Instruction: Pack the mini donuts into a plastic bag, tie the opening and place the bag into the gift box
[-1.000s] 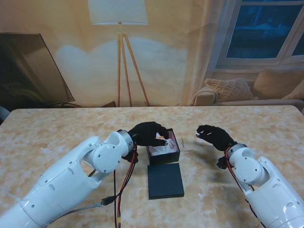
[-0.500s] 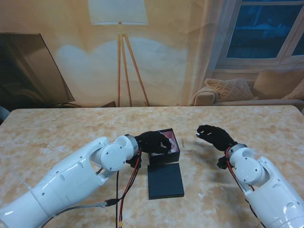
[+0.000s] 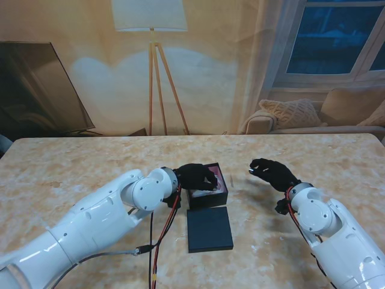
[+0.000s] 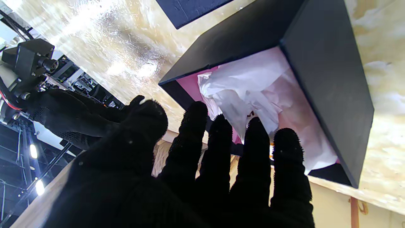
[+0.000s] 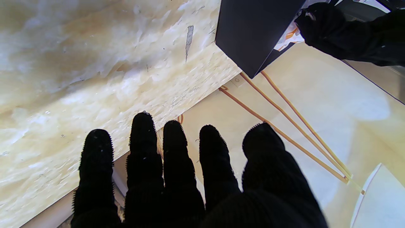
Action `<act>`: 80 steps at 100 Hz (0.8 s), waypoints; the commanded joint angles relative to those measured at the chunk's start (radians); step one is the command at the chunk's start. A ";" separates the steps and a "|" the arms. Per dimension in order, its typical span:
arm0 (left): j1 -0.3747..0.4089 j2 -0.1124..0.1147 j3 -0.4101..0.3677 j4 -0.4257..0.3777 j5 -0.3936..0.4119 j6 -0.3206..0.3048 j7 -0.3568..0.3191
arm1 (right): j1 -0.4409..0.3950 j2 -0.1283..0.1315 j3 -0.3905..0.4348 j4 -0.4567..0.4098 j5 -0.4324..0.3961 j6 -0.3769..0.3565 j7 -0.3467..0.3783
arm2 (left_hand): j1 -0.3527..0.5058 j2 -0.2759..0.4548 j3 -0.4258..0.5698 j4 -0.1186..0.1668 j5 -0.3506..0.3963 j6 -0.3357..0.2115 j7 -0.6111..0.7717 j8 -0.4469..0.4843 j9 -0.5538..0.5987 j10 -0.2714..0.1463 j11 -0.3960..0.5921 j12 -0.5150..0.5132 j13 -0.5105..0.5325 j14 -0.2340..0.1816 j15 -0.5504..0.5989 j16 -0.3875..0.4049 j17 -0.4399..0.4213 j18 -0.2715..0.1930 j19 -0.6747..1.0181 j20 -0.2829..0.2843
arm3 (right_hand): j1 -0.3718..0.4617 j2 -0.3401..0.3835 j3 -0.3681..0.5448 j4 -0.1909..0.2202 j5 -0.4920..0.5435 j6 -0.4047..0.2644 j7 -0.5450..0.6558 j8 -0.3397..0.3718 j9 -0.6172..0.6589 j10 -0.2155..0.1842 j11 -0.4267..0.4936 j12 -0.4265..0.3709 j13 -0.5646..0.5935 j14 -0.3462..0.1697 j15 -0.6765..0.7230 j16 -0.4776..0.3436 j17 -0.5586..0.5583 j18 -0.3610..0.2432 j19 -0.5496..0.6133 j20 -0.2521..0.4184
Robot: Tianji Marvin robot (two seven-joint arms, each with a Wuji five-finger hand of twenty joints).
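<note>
Pictured over the marble-patterned table (image 3: 72, 162): black gift box (image 3: 209, 188) with pink lining, lidless, standing just beyond its flat black lid (image 3: 209, 229), which lay nearer to me. Inside, crumpled white plastic bag (image 4: 250, 95), filling much of the box against the pink walls, creased and translucent, with a trace of orange print at one fold; donuts not made out, and whether the opening was tied could not be told.

Left hand (image 3: 197, 177), black-gloved, held over the box's left rim, fingers (image 4: 196, 133) spread and extended toward the bag, gripping nothing visible in the wrist view, though contact with the plastic could not be ruled out. Right hand (image 3: 272, 171) held clear of the table to the right, well apart from the box, fingers (image 5: 144, 139) loosely extended and grasping nothing.

Judged light, soft and slippery, that bag: likely to crumple and spring back rather than stay put, with fragile contents. Best taken at the gathered neck, or pressed gently from above, not squeezed at the body.
</note>
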 commanded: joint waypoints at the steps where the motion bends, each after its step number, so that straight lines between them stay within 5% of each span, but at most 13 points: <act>1: -0.001 -0.009 0.001 0.004 -0.026 0.007 -0.026 | -0.010 -0.006 -0.001 -0.004 -0.001 -0.003 0.014 | -0.025 0.037 -0.024 0.019 0.037 -0.017 0.019 -0.001 0.016 -0.020 0.009 -0.005 0.020 -0.018 -0.012 -0.021 -0.003 -0.027 -0.007 -0.021 | -0.015 0.010 0.003 0.021 -0.016 -0.013 0.001 0.007 0.010 0.009 -0.001 0.004 0.013 -0.004 0.007 0.024 -0.001 0.004 0.013 -0.008; 30: -0.027 -0.021 0.036 0.052 -0.107 0.030 -0.074 | -0.012 -0.006 0.000 -0.006 -0.002 -0.002 0.015 | -0.023 0.065 -0.068 0.022 0.074 -0.028 0.034 -0.007 0.061 -0.031 0.011 -0.006 0.039 -0.006 0.006 -0.012 0.014 -0.030 0.010 -0.022 | -0.012 0.013 -0.002 0.021 -0.014 -0.013 0.001 0.006 0.011 0.010 -0.001 0.004 0.013 -0.004 0.007 0.025 -0.004 0.003 0.012 -0.008; 35: -0.032 -0.021 0.040 0.056 -0.115 0.032 -0.086 | -0.012 -0.006 0.000 -0.006 -0.002 -0.002 0.015 | 0.009 0.081 -0.141 0.030 0.102 -0.033 0.060 -0.013 0.092 -0.037 0.015 -0.004 0.038 -0.007 0.002 -0.021 0.008 -0.037 0.007 -0.037 | -0.011 0.013 -0.003 0.021 -0.014 -0.013 0.001 0.006 0.010 0.009 -0.002 0.004 0.012 -0.003 0.006 0.024 -0.001 0.003 0.013 -0.008; 53: -0.061 -0.023 0.066 0.089 -0.130 -0.015 -0.110 | -0.011 -0.006 -0.001 -0.005 -0.003 -0.001 0.013 | -0.003 0.045 -0.143 0.032 0.143 -0.056 0.093 -0.006 0.139 -0.051 0.026 0.001 0.043 -0.030 -0.014 -0.037 0.001 -0.069 -0.031 -0.057 | -0.009 0.013 -0.007 0.021 -0.015 -0.013 0.001 0.006 0.008 0.011 -0.003 0.004 0.012 -0.003 0.006 0.024 -0.003 0.003 0.013 -0.007; 67: -0.085 -0.020 0.088 0.106 -0.122 -0.059 -0.130 | -0.011 -0.005 -0.001 -0.005 -0.004 0.000 0.014 | -0.139 -0.141 0.153 0.008 0.131 -0.067 0.127 -0.009 0.147 -0.056 0.040 0.007 0.070 -0.020 0.009 -0.033 0.035 -0.069 -0.023 -0.057 | -0.006 0.006 -0.009 0.021 -0.015 -0.014 0.002 0.006 0.009 0.009 -0.002 0.004 0.013 -0.003 0.007 0.024 -0.002 0.004 0.014 -0.007; 80: -0.089 -0.017 0.096 0.107 -0.107 -0.070 -0.130 | -0.010 -0.005 -0.002 -0.004 -0.006 0.000 0.014 | -0.162 -0.216 0.254 -0.007 0.093 -0.043 0.127 -0.006 0.125 -0.020 0.037 0.008 0.071 0.010 0.034 -0.003 0.049 -0.046 -0.007 -0.050 | -0.005 0.005 -0.008 0.023 -0.015 -0.014 0.002 0.006 0.008 0.009 -0.001 0.004 0.012 -0.005 0.007 0.024 -0.001 0.003 0.013 -0.008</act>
